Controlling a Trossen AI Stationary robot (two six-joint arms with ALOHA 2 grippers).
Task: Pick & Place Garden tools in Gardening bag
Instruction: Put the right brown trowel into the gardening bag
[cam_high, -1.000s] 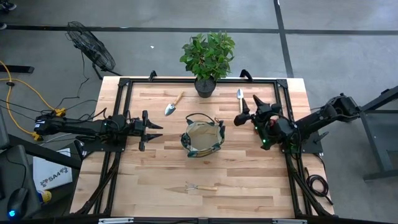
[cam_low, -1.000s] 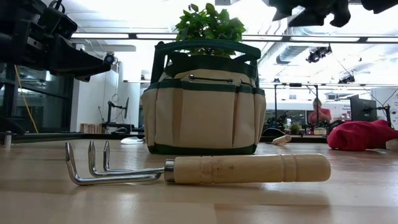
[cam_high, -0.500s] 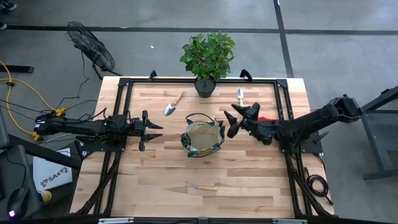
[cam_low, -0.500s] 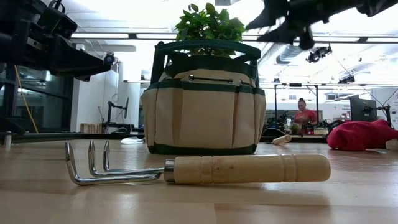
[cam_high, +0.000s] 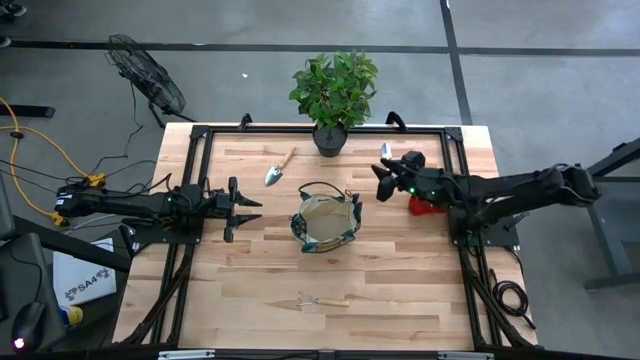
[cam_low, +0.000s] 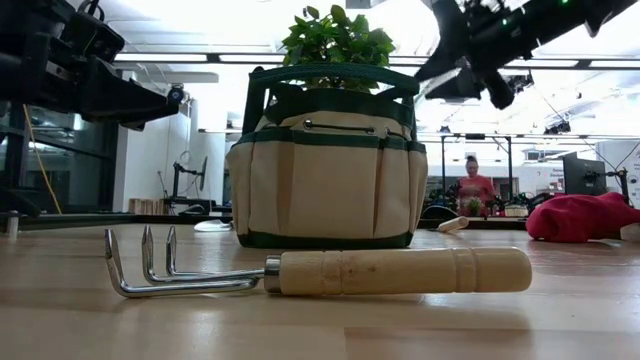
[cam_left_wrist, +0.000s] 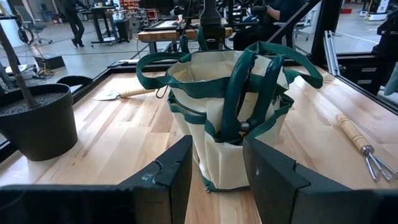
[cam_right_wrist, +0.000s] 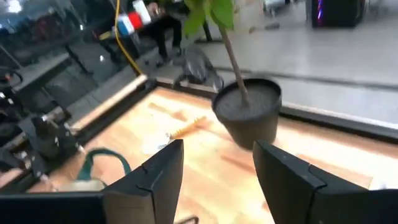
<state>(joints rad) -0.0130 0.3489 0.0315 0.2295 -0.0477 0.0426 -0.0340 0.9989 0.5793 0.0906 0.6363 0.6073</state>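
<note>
Gardening bag (cam_high: 326, 222) mid-table, upright | right gripper (cam_high: 381, 181) fingers spread, empty, raised near far-edge trowel (cam_high: 385, 153) | left gripper (cam_high: 243, 208) released, waiting beside bag | risk: descending fingers nudge trowel toward plant pot (cam_high: 329, 138), skewing the grasp

A pale wooden counter (cam_high: 250, 270) stands on a grey concrete floor (cam_high: 520, 80) crossed by dark lines, a black fan (cam_high: 145, 80) and yellow cable (cam_high: 30, 140) lying beside it.
</note>
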